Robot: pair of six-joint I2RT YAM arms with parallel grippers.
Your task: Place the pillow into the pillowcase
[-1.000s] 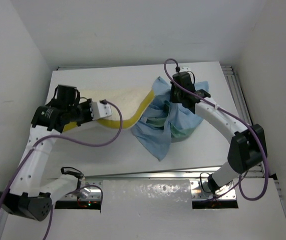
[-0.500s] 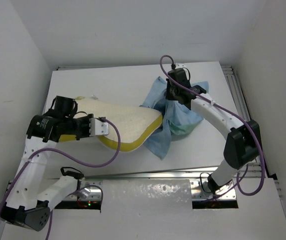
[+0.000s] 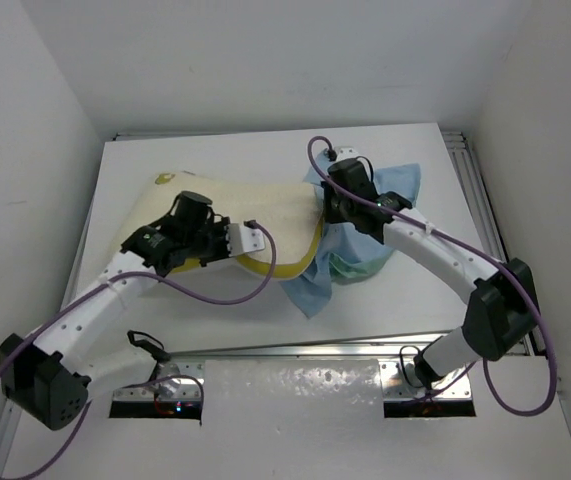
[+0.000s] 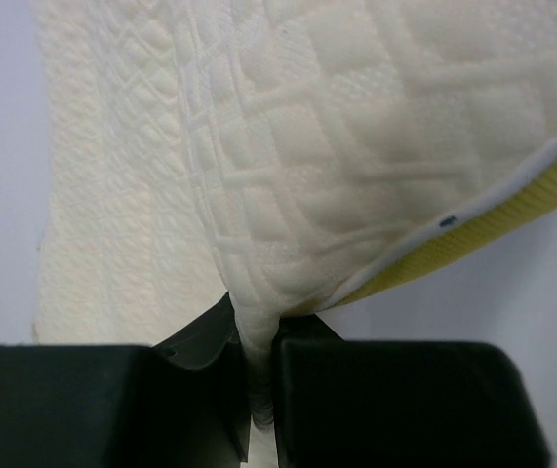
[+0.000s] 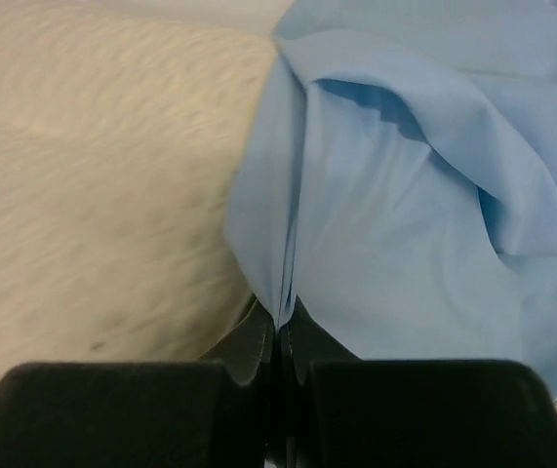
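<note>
Our left gripper (image 4: 256, 343) pinches a fold of the pillow (image 3: 265, 200), whose end touches the pillowcase (image 3: 390, 185). Our right gripper (image 5: 278, 327) pinches its blue cloth. We should lift that cloth, then push the pillow in.

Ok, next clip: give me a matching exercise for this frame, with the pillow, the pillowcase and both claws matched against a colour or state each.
Column A
1. pillow
2. pillowcase
3. left claw
4. right claw

Column B
a. shut on a fold of light-blue cloth
b. cream and quilted, with a yellow edge
c. crumpled, light blue with some sea-green showing
d. pinching a ridge of cream fabric

Pairs: 1-b, 2-c, 3-d, 4-a
</note>
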